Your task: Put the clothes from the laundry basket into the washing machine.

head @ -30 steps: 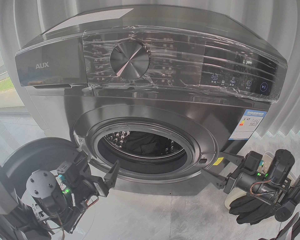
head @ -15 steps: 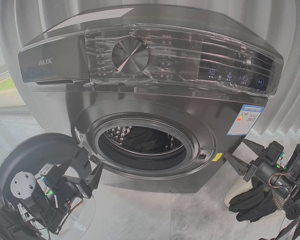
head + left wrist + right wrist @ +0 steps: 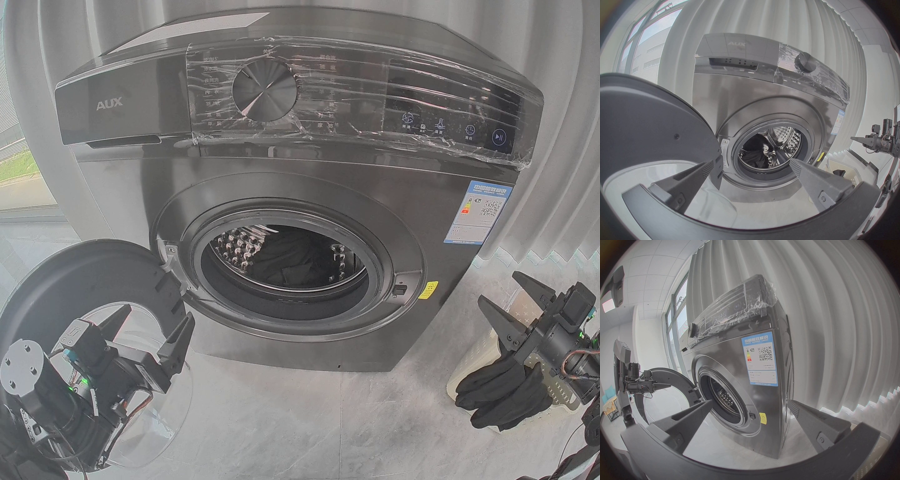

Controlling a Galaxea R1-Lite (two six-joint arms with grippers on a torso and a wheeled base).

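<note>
The grey washing machine point(image 3: 294, 181) stands with its round door point(image 3: 81, 275) swung open to the left. Dark clothes point(image 3: 290, 259) lie inside the drum, and the left wrist view has them too point(image 3: 756, 150). A white laundry basket point(image 3: 478, 356) sits on the floor at the right, with a black garment point(image 3: 503, 390) hanging over its rim. My left gripper point(image 3: 156, 315) is open and empty in front of the door glass. My right gripper point(image 3: 498, 287) is open and empty just above the basket.
Pale pleated curtains point(image 3: 562, 156) hang behind and to the right of the machine. Grey tiled floor point(image 3: 325, 419) lies open in front of the drum. The open door takes up the space at my left arm.
The head view has drawn back from the machine. Both open grippers have pulled away from the drum opening, the left toward the door, the right toward the basket.
</note>
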